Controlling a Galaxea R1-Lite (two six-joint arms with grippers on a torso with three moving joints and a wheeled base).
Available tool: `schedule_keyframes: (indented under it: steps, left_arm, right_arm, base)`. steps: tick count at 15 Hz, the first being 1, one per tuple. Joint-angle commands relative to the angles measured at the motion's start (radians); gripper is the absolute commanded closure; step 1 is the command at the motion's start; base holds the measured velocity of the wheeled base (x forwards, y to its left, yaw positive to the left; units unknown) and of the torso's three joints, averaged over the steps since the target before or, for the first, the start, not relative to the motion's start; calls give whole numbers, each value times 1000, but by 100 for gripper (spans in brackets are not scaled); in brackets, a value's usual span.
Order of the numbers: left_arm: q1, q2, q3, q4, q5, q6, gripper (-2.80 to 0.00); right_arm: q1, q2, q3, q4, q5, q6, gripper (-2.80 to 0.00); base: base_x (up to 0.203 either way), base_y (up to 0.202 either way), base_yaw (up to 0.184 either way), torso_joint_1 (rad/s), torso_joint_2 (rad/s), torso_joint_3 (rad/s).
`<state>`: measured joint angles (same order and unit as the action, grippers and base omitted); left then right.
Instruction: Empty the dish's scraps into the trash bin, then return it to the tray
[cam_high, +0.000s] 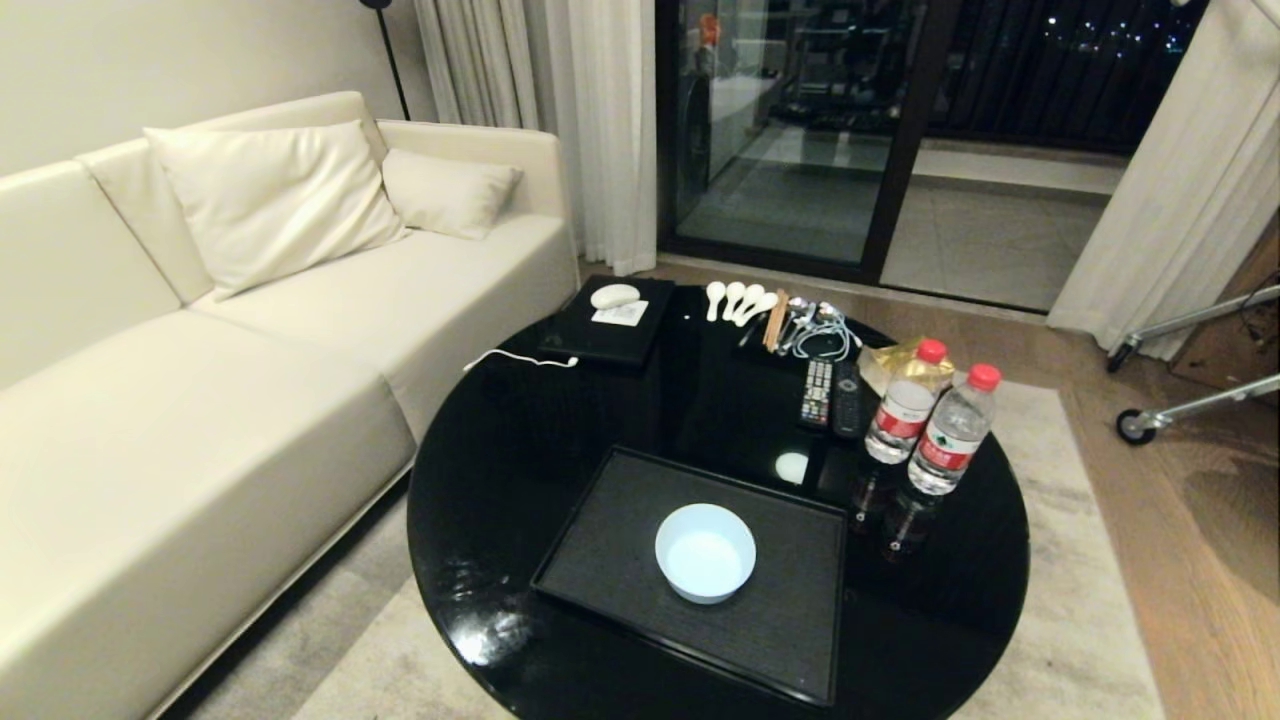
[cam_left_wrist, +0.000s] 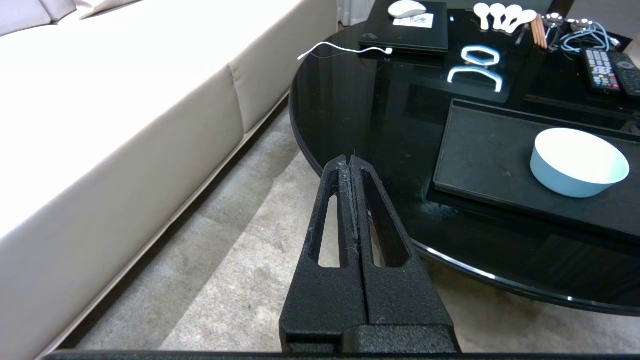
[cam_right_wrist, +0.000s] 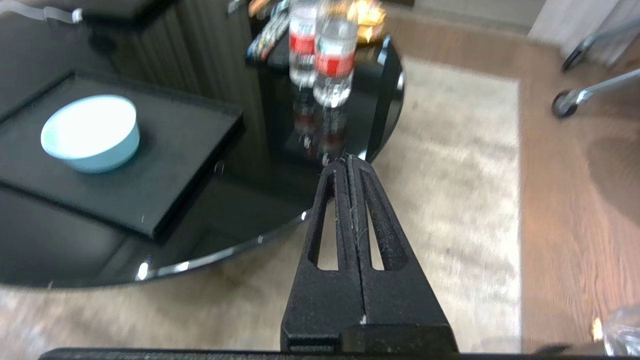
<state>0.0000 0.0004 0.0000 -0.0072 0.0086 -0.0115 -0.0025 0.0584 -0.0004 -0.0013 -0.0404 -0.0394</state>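
Black glossy tabletop (cam_high: 500, 470): the bowl (cam_high: 705, 552) sits empty on the tray (cam_high: 610, 560), so the task looks finished. Left pincer (cam_left_wrist: 351, 160), pressed closed, hangs beside the table. Right pincer (cam_right_wrist: 345, 161), likewise closed and empty, hangs over the rug (cam_right_wrist: 450, 175).

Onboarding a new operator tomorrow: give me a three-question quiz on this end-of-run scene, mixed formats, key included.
1. True or false: the small pale blue-white round dish sits on the flat black rectangular tray.
2. What is inside the dish? A) orange slices B) nothing visible C) a white spoon
3. Fill in: the left gripper and right gripper both hang off the round glossy black table edge with fingers ____.

Key: 1 true; 2 B; 3 shut
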Motion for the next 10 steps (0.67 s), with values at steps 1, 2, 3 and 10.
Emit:
schedule_keyframes:
  steps: [1, 2, 3, 10]
  left_arm:
    - [0, 0, 0, 0, 1, -1, 0]
    - [0, 0, 0, 0, 1, -1, 0]
    - [0, 0, 0, 0, 1, -1, 0]
    - [0, 0, 0, 0, 1, -1, 0]
  right_arm:
    - [-4, -58, 0, 0, -1, 2, 0]
    - [-4, -58, 0, 0, -1, 6, 0]
    - [-4, -58, 0, 0, -1, 7, 0]
    - [-4, -58, 0, 1, 8, -24, 0]
  base:
    - [0, 0, 0, 0, 0, 0]
    - [0, 0, 0, 0, 0, 0]
    - [0, 0, 0, 0, 0, 0]
    - [0, 0, 0, 0, 0, 0]
